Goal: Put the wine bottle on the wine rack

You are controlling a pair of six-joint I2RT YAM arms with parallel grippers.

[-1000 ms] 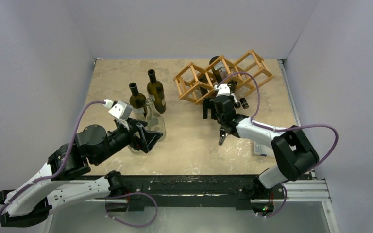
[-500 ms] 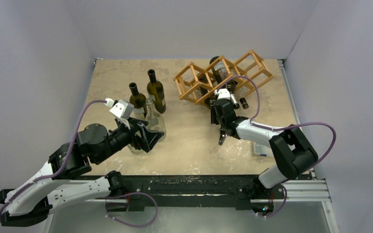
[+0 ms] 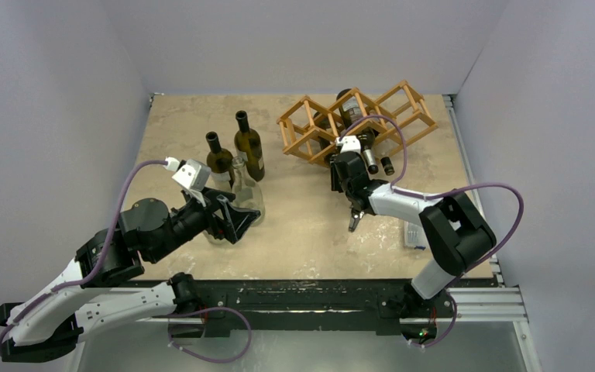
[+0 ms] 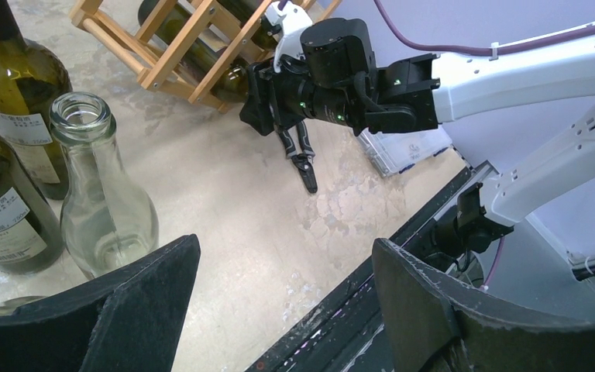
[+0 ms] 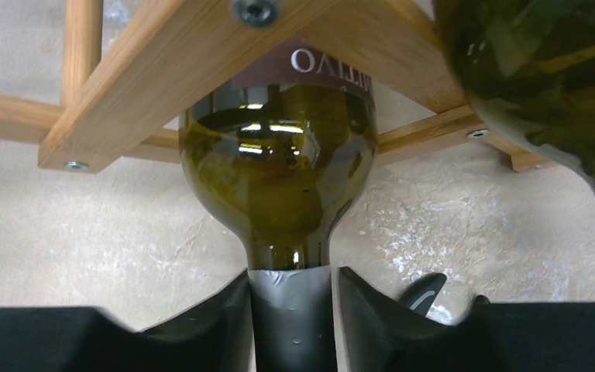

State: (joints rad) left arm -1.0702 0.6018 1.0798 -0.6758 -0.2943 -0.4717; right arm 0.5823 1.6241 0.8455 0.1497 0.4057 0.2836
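right hand (image 5: 292, 302) pinched on bottle (image 5: 279, 178) neck, body in rack (image 5: 163, 70) at 1 o'clock. glass: likely heavy, slick, brittle; neck suits the hold. left hand (image 4: 279, 294) wide, empty.

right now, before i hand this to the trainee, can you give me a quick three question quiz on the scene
1. True or false: the left gripper has its jaws shut.
2. The right gripper grips the wine bottle lying in the wine rack by its: A base, B neck, C label.
3. How many dark bottles stand upright on the table?
Key: 1 false; 2 B; 3 two.
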